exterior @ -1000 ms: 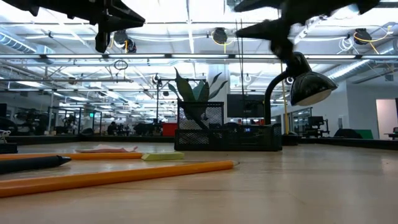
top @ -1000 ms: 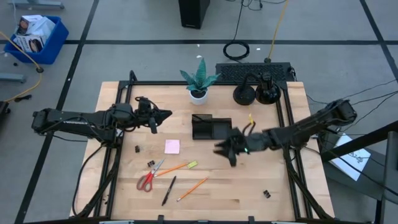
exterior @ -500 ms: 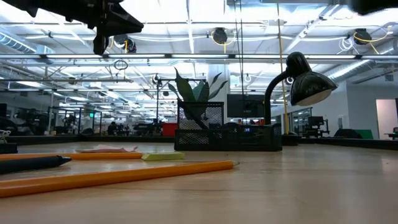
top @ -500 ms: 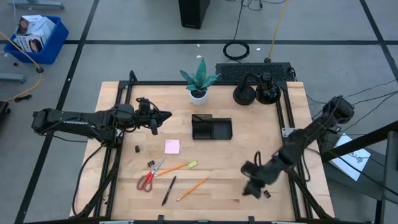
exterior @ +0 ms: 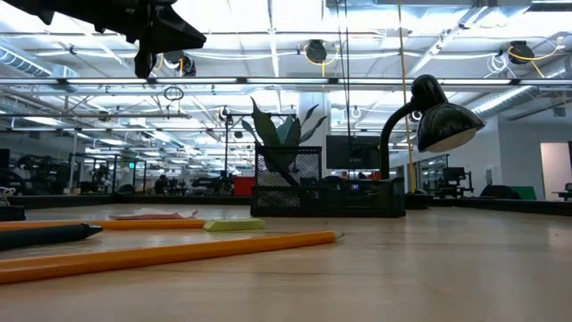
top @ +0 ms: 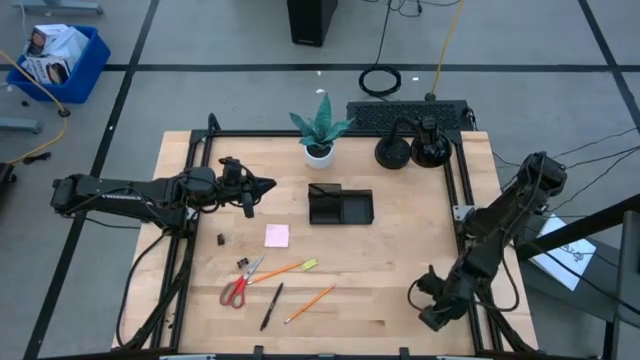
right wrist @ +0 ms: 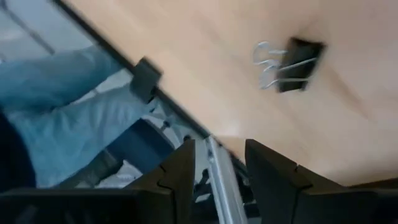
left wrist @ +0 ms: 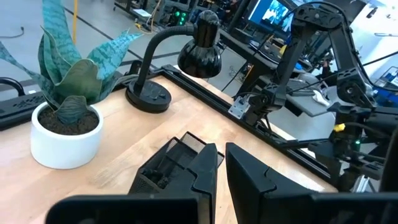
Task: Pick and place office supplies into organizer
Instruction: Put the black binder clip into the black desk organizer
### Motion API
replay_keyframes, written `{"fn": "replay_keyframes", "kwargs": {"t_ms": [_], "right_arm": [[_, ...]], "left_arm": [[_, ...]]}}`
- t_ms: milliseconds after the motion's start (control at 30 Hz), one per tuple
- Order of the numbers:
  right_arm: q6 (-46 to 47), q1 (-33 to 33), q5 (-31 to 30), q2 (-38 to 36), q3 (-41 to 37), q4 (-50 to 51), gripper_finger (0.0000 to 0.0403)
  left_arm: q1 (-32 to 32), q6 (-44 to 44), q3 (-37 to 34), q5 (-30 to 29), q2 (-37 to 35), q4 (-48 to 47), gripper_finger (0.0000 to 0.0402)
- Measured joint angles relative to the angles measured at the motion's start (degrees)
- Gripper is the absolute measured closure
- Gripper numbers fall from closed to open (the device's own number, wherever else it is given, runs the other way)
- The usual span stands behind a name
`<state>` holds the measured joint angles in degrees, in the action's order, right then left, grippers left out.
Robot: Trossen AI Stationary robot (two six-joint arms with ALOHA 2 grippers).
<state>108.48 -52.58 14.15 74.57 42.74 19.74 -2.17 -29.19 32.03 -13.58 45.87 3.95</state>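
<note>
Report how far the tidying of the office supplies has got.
Nothing can be seen in the organizer. In hand: the right gripper hovers empty by the binder clip at the table's near right edge. The left gripper waits shut, empty, left of the organizer. Left: scissors, sticky-note pad, pencils, pen, small yellow-green block.

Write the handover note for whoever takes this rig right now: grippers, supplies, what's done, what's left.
Left gripper: shut, empty, parked left of the organizer.
Right gripper: fingers apart, empty, at the table's front right corner by a binder clip.
Supplies on the wood: sticky-note pad, scissors, small yellow-green block, two pencils, pen, two more clips.
Done: nothing visible in the organizer.
Left: everything; likely the front right clip first.
</note>
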Motion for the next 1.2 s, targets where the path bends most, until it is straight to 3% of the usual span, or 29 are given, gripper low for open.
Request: {"fn": "replay_keyframes", "kwargs": {"t_ms": [433,567,1200], "right_arm": [[0.5,1.9,2.7,7.2,0.0,-4.4,0.0273],[0.4,2.9,6.0,9.3,0.0,-3.9,0.0273],[-4.9,9.3,8.3,9.7,0.0,2.4,0.0273]], "left_arm": [[0.1,-2.3,0.0,0.5,0.0,-3.4,0.0364],[0.1,-2.4,0.0,0.6,0.0,-3.5,0.0364],[0.4,-3.9,0.0,3.1,0.0,-3.4,0.0364]]}}
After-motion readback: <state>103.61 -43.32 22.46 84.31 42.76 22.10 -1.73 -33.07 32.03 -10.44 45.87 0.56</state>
